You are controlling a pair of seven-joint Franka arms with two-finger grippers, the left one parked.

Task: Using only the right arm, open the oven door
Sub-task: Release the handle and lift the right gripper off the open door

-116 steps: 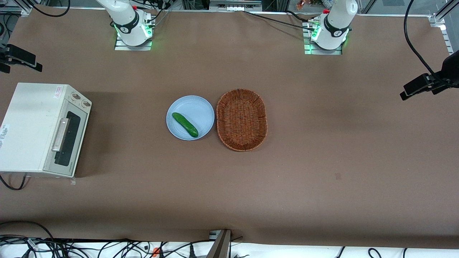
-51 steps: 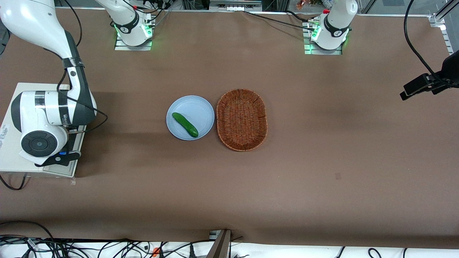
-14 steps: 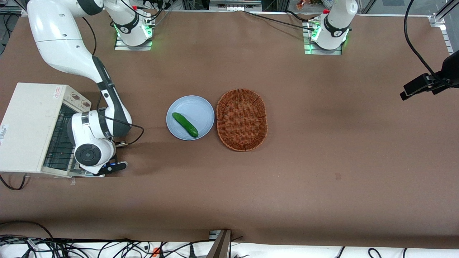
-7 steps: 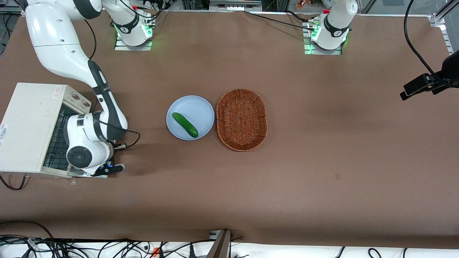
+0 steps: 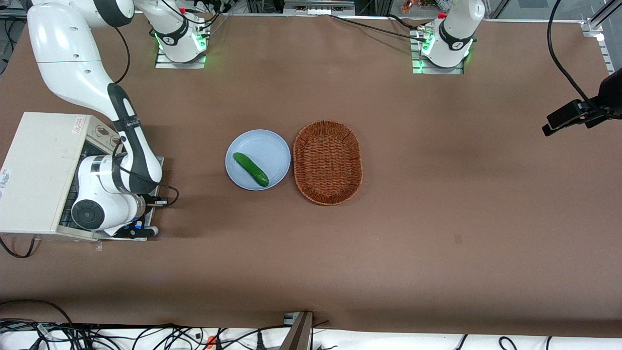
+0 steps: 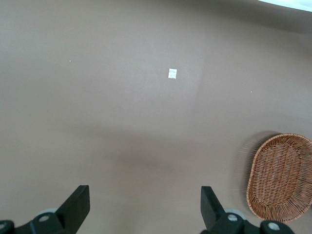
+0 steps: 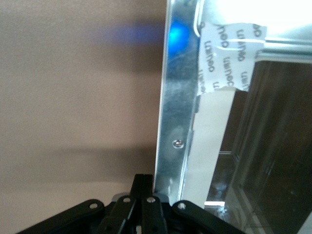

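Note:
The cream-white oven (image 5: pixel 39 165) stands at the working arm's end of the table. The oven door is swung down flat in front of it; a strip of its silver frame (image 5: pixel 159 160) shows past the arm, the rest is hidden under it. In the right wrist view the door's silver frame (image 7: pixel 175 112) and dark glass window (image 7: pixel 273 146) lie face up. The right arm (image 5: pixel 116 180) hangs over the lowered door. Its gripper (image 7: pixel 146 187) is shut, empty, fingertips together at the frame's outer edge; in the front view only its black body (image 5: pixel 137 230) shows.
A light blue plate (image 5: pixel 272 146) with a green cucumber (image 5: pixel 250 169) lies mid-table, beside a brown wicker basket (image 5: pixel 328 163). Two round knobs (image 5: pixel 103 130) sit on the oven front, farther from the front camera than the arm's wrist. White printed tape (image 7: pixel 229 53) sticks on the door.
The door, shut in the earliest frame, lies open. Over the last second the arm's wrist has slid over the lowered door toward the oven body.

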